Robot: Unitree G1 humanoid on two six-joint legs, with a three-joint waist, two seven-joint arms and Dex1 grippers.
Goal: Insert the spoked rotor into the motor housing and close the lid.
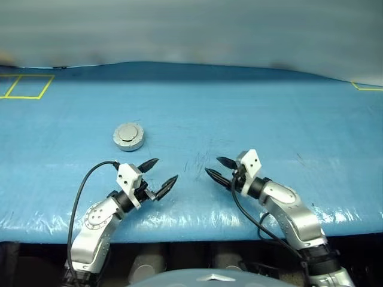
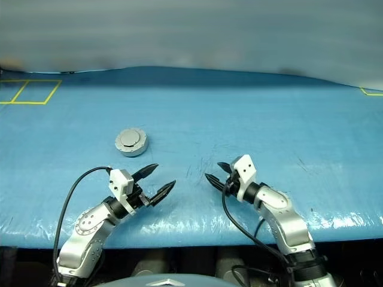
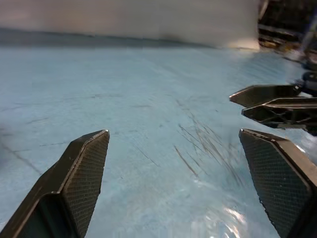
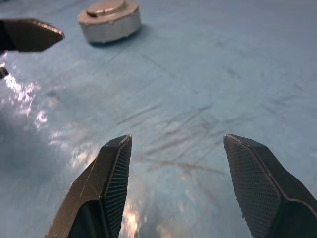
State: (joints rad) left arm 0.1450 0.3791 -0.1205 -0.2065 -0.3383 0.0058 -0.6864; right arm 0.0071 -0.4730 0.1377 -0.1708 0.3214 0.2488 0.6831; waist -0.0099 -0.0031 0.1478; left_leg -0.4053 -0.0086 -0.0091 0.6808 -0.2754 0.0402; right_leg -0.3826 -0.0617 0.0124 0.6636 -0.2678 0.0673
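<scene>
You're looking at a glossy blue plastic sheet over the worktop (image 1: pixel 251 107), scuffed with fine scratches. The lid (image 1: pixel 128 135) shows matt brushed silver metal, and the fingers (image 4: pixel 111 183) carry cross-hatched black pads.

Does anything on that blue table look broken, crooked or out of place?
Nothing stands out. The motor housing sits flat on the blue table with the lid seated level on top. Both grippers, left and right, hang open and hold nothing. The only blemish is some scuffing on the table cover.
</scene>
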